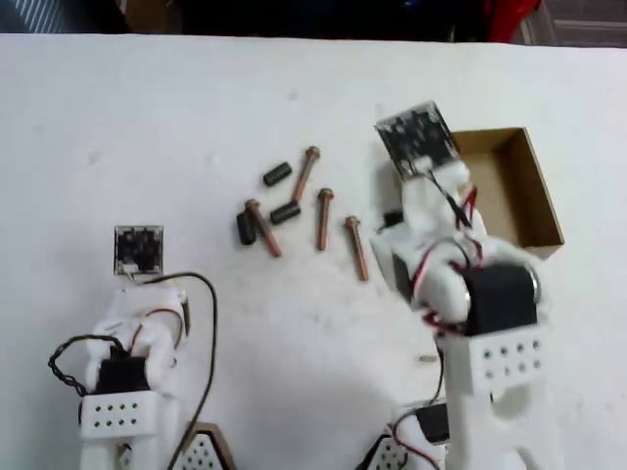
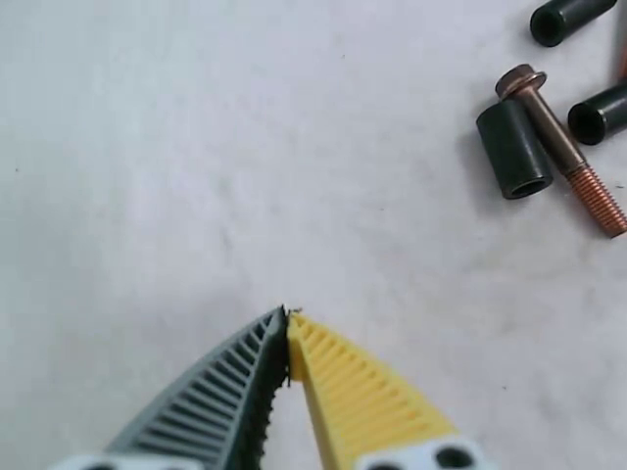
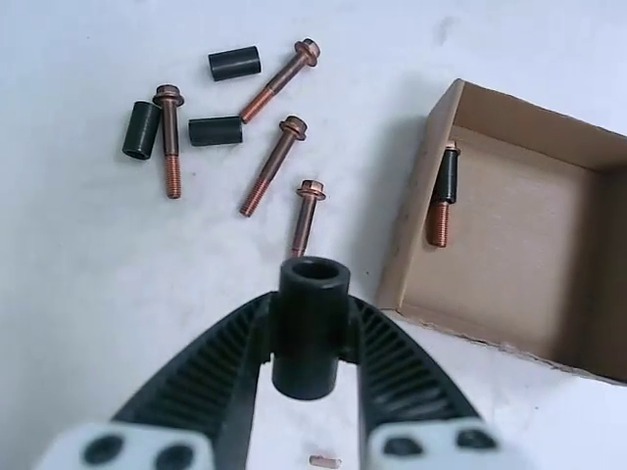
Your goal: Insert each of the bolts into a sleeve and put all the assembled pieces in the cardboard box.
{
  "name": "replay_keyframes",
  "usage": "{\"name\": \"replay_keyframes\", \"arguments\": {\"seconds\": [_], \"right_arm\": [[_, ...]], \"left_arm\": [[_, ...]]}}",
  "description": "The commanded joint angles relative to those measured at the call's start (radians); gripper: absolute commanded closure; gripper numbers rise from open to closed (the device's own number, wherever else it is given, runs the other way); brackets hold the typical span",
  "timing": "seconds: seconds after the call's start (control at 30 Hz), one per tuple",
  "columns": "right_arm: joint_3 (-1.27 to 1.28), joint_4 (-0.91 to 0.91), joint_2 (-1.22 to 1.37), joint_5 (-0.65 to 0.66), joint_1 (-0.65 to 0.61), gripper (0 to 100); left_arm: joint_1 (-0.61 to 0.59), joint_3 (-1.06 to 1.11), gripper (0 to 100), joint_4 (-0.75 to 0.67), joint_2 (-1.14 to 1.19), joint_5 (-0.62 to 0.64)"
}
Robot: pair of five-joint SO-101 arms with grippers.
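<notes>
The open brown cardboard box [image 1: 509,186] sits right of centre in the high view, with one sleeved copper bolt [image 3: 443,206] inside. The right gripper [image 3: 312,308] clamps a black cylindrical sleeve [image 3: 312,352]. The left gripper [image 2: 287,328] has its fingers together. Four loose copper bolts [image 1: 323,217] and three black sleeves [image 1: 277,175] lie at centre.

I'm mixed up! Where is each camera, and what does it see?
High view: above the white table, looking down on left arm, right arm, brown cardboard box.
Left wrist view: on that arm, facing the table past its shut grey-and-yellow gripper.
Right wrist view: on that arm, facing the box; its black gripper clamps a black cylindrical sleeve.
Both wrist views share one copper bolt beside another sleeve.
</notes>
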Motion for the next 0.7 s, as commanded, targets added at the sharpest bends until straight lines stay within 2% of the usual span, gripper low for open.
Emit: {"name": "replay_keyframes", "arguments": {"seconds": [0.0,0.2,0.43,0.67], "right_arm": [[0.091,-0.059,-0.113,0.000,0.038,97.8],[0.270,-0.131,-0.252,0.000,0.064,97.8],[0.491,-0.262,-0.383,0.000,0.117,97.9],[0.697,-0.406,-0.484,0.000,0.136,98.0]], "left_arm": [[0.021,-0.038,98,0.005,-0.013,-0.005],[0.107,-0.176,98,0.204,-0.013,-0.005],[0.150,-0.269,98,0.224,-0.007,-0.005],[0.150,-0.480,98,0.371,-0.007,-0.008]]}}
